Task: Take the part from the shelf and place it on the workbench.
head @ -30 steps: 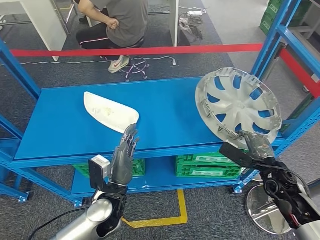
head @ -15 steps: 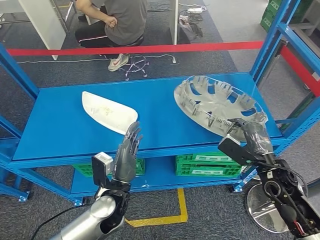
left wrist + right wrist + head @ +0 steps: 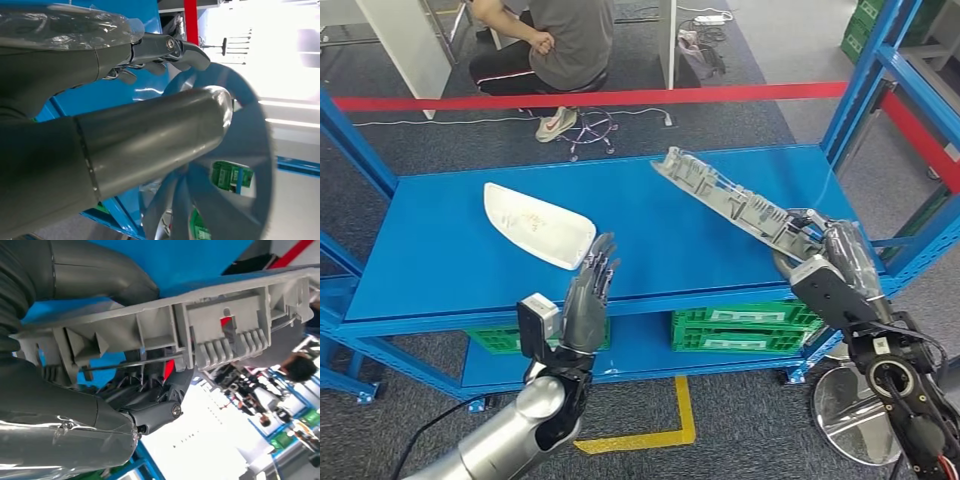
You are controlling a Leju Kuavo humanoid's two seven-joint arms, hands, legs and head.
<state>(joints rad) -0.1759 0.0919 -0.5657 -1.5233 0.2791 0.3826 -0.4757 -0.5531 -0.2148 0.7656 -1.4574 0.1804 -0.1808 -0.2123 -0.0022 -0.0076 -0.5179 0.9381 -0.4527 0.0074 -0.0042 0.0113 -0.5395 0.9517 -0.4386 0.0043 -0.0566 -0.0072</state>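
A grey wheel cover (image 3: 727, 200) hangs tilted above the right half of the blue shelf (image 3: 433, 250), seen almost edge-on with its ribbed back up. My right hand (image 3: 826, 262) grips its near rim. In the right wrist view the rim with its clips (image 3: 211, 335) sits between the thumb and the dark fingers (image 3: 151, 410). My left hand (image 3: 588, 300) is raised at the shelf's front edge, fingers up and apart, holding nothing. The left wrist view has the round spoked cover (image 3: 234, 165) blurred beyond the hand's fingers (image 3: 170, 50).
A white curved panel (image 3: 539, 225) lies on the shelf's left middle. Green crates (image 3: 735, 335) sit on the lower level. Blue uprights (image 3: 875, 70) frame the right side. A person (image 3: 561, 40) sits behind red tape (image 3: 622, 100). A round metal base (image 3: 848, 415) stands on the floor at right.
The wheel cover has tipped from facing me to nearly edge-on and swung left over the shelf in my right hand. My left hand has risen a little to the right.
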